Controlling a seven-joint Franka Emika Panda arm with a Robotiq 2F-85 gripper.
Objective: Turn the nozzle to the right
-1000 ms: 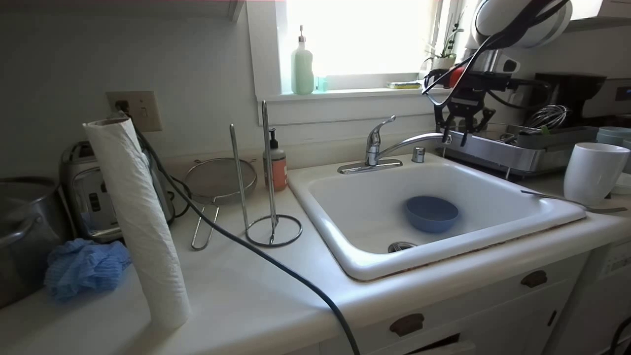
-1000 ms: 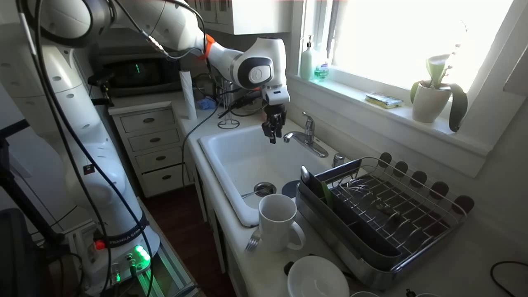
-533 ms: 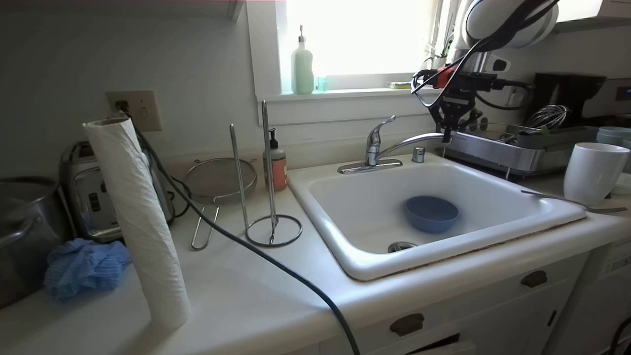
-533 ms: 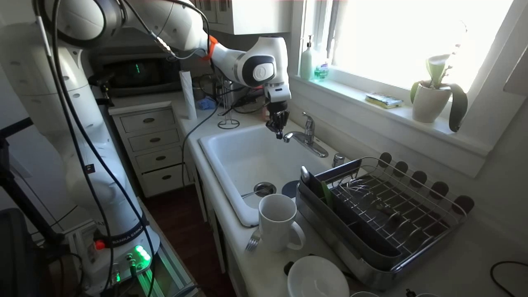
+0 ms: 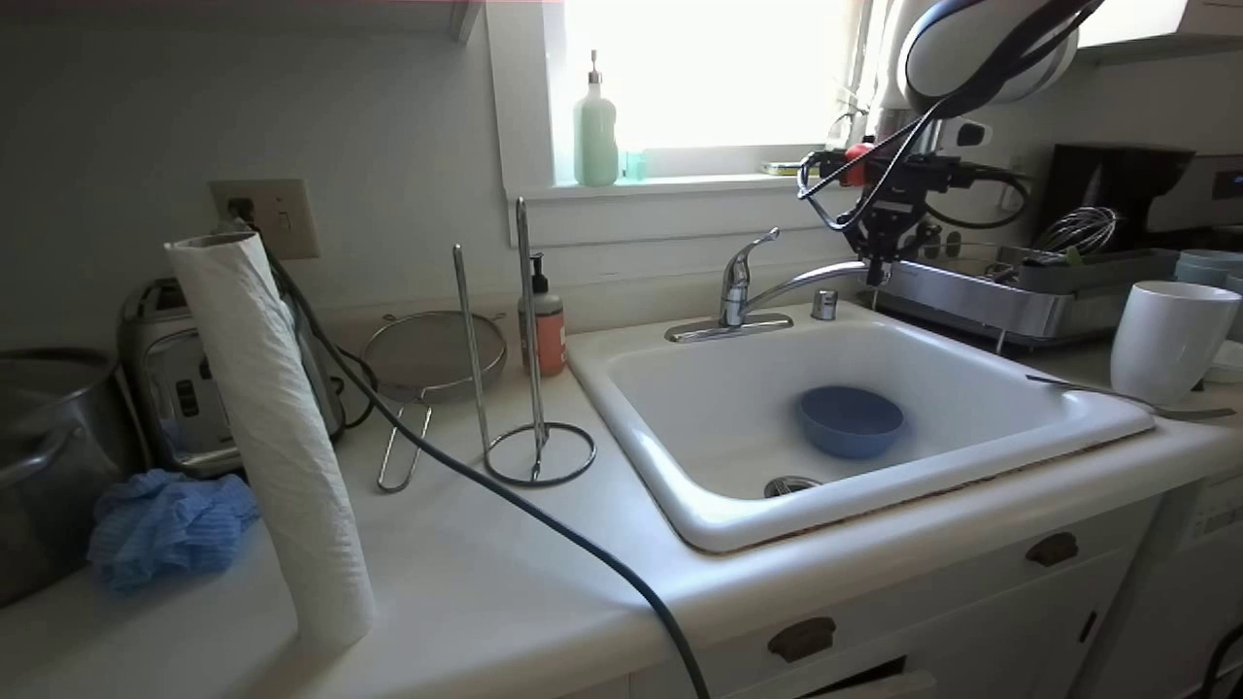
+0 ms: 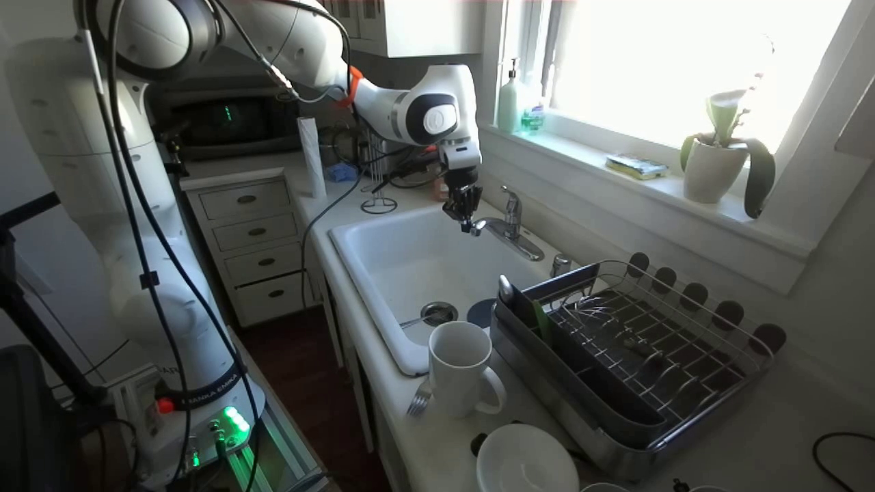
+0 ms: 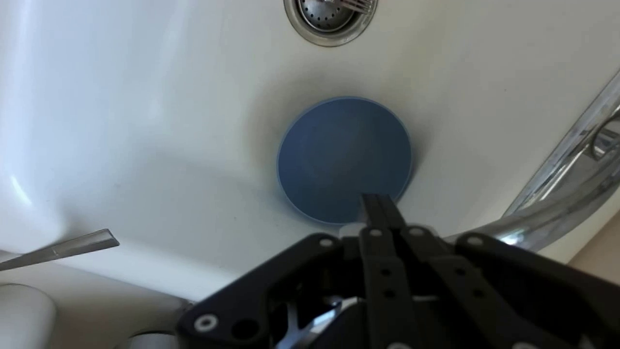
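The nozzle is a chrome curved spout (image 5: 808, 280) on a short base behind the sink. It also shows in an exterior view (image 6: 491, 223) and at the right of the wrist view (image 7: 542, 225). Its lever handle (image 5: 755, 247) points up. My gripper (image 5: 875, 274) is at the spout's free end, fingers pointing down; in an exterior view the gripper (image 6: 467, 227) is right beside that end. Whether it touches is hard to tell. In the wrist view the gripper's fingers (image 7: 380, 197) are pressed together with nothing between them, and they cover the spout's end.
A blue bowl (image 7: 345, 157) lies in the white sink (image 5: 680, 417) near the drain (image 7: 325, 17). A dish rack (image 6: 581, 383), a white mug (image 6: 459, 369) and a fork (image 6: 419, 398) are beside the sink. A window sill (image 5: 680, 183) runs behind the faucet.
My gripper's fingers were apart a second ago and have since shut. The gripper has moved closer to the spout's end. The spout's end seems shifted very slightly.
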